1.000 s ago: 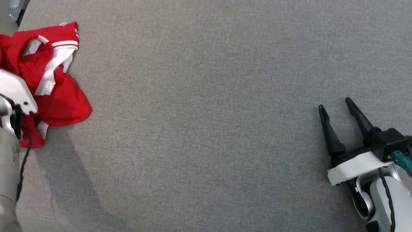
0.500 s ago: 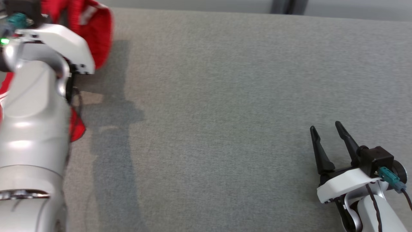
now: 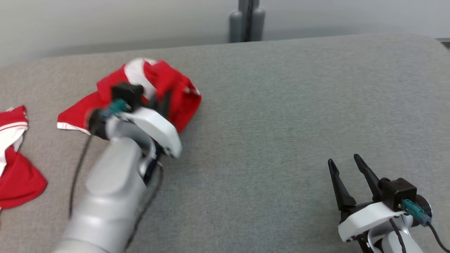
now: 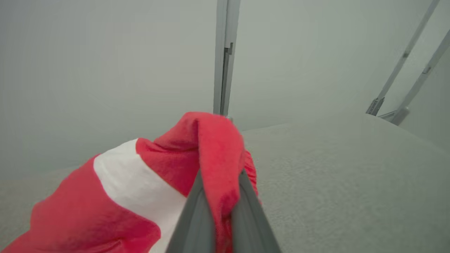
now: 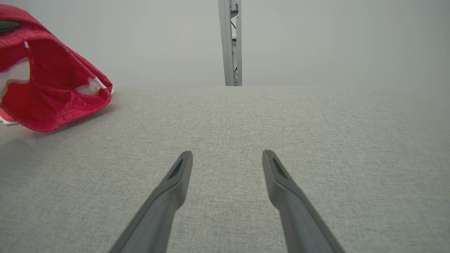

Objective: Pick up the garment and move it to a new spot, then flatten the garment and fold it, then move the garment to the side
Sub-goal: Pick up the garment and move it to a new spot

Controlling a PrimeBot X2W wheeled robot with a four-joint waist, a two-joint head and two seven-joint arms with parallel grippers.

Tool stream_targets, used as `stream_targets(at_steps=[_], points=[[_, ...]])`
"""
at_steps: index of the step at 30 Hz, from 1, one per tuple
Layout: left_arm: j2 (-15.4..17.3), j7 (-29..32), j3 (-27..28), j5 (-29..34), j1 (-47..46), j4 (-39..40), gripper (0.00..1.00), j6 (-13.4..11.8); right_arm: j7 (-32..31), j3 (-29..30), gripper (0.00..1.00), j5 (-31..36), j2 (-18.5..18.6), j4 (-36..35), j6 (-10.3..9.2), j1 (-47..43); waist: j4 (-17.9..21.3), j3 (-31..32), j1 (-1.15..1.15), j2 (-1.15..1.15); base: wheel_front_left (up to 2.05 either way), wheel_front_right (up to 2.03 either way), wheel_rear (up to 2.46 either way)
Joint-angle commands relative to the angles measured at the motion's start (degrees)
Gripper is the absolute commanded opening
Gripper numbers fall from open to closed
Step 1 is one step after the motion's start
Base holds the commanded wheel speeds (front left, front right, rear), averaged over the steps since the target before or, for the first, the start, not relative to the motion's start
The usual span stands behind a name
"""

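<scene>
Left wrist view: my left gripper (image 4: 221,174) pinches the garment (image 4: 158,165) by a fold to carry it; my right gripper (image 3: 344,160) rests spread, near right.

Left gripper (image 4: 220,179): garment (image 4: 211,140) red w/ white band. Left of that gripper: second cloth (image 3: 17,175) red, white stripes. Beneath: table cover (image 3: 281,105) grey, fine weave. Black fingers (image 3: 338,186) on right gripper (image 3: 344,160).
</scene>
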State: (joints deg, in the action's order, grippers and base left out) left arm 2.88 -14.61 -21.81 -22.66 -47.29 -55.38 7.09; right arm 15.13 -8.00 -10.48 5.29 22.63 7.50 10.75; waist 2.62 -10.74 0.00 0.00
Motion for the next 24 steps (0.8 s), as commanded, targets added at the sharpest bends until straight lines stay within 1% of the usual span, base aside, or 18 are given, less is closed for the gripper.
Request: stream_targets(at_steps=[1, 3, 5, 6, 7, 9, 10, 11, 13, 14, 15, 17, 20, 21, 24], points=[[0.09, 0.40, -3.70, -3.16, 2.10, 2.94, 0.00, 0.19, 0.03, 0.25, 1.00, -0.33, 0.12, -0.10, -0.02, -0.76, 2.39, 2.09, 0.00, 0.00, 0.00, 0.00, 0.00], [0.13, 1.41, -10.85, -7.58, 5.74, 7.67, 0.00, -1.80, 0.02, 0.32, 1.00, -0.56, 0.01, -0.05, -0.02, -1.28, 2.98, 2.71, 0.00, 0.00, 0.00, 0.00, 0.00], [0.16, 2.23, -17.18, -11.71, 8.44, 12.49, 0.00, -4.44, 0.03, 0.43, 1.00, -0.65, -0.09, 0.01, -0.02, -1.76, 3.34, 3.22, 0.00, 0.00, 0.00, 0.00, 0.00], [0.24, 2.23, -19.35, -13.82, 9.37, 14.40, 0.00, -6.13, 0.03, 0.45, 1.00, -0.69, -0.14, 0.05, -0.02, -1.88, 3.58, 3.48, 0.00, 0.00, 0.00, 0.00, 0.00], [0.31, 2.15, -21.49, -14.78, 9.60, 15.77, 0.00, -8.02, 0.03, 0.34, 1.00, -0.68, -0.19, 0.12, -0.02, -1.90, 3.80, 3.67, 0.00, 0.00, 0.00, 0.00, 0.00], [0.22, 2.02, -25.13, -17.07, 10.27, 17.68, 0.00, -10.42, 0.03, 0.34, 1.00, -0.55, -0.34, -0.11, -0.02, -1.89, 4.08, 3.87, 0.00, 0.00, 0.00, 0.00, 0.00], [0.22, 1.82, -26.93, -17.57, 10.16, 18.28, 0.00, -11.42, 0.03, 0.36, 1.00, -0.50, -0.42, -0.14, -0.02, -1.87, 4.15, 3.95, 0.00, 0.00, 0.00, 0.00, 0.00], [0.22, 1.82, -26.93, -17.57, 10.16, 18.28, 0.00, -11.42, 0.03, 0.36, 1.00, -0.50, -0.42, -0.14, -0.02, -1.87, 4.15, 3.95, 0.00, 0.00, 0.00, 0.00, 0.00], [0.19, 1.25, -29.40, -18.25, 9.72, 18.69, 0.00, -13.23, 0.03, 0.34, 1.00, -0.46, -0.50, -0.09, -0.02, -1.78, 4.31, 4.13, 0.00, 0.00, 0.00, 0.00, 0.00], [0.20, 0.79, -30.32, -17.99, 9.18, 18.58, 0.27, -14.04, 0.03, 0.38, 1.00, -0.51, -0.55, -0.10, -0.02, -1.77, 4.37, 4.19, 0.00, 0.00, 0.00, 0.00, 0.00], [0.20, 0.43, -30.66, -18.21, 9.04, 18.16, 1.00, -14.97, 0.03, 0.45, 1.00, -0.57, -0.61, -0.13, -0.02, -1.76, 4.42, 4.23, 0.00, 0.00, 0.00, 0.00, 0.00], [0.20, -0.13, -31.13, -18.44, 9.26, 16.79, 1.00, -16.02, 0.03, 0.67, 1.00, -0.71, -0.75, -0.20, -0.02, -1.85, 4.37, 4.41, 0.00, 0.00, 0.00, 0.00, 0.00], [0.18, -0.60, -30.06, -17.65, 9.67, 14.72, 1.00, -17.13, 0.03, 1.13, 1.00, -0.85, -0.94, -0.27, -0.02, -2.30, 4.00, 4.96, 0.00, 0.00, 0.00, 0.00, 0.00], [0.26, -0.63, -29.14, -16.47, 9.72, 14.77, 1.00, -17.68, 0.03, 1.30, 1.00, -0.87, -0.99, -0.32, -0.02, -2.42, 3.82, 5.14, 0.00, 0.00, 0.00, 0.00, 0.00], [2.46, -0.62, -25.81, -11.60, 11.62, 16.93, 1.00, -19.77, 0.03, 1.92, 1.00, -0.57, -1.17, -0.54, -0.02, -2.81, 3.09, 5.75, 0.00, 0.00, 0.00, 0.00, 0.00]])
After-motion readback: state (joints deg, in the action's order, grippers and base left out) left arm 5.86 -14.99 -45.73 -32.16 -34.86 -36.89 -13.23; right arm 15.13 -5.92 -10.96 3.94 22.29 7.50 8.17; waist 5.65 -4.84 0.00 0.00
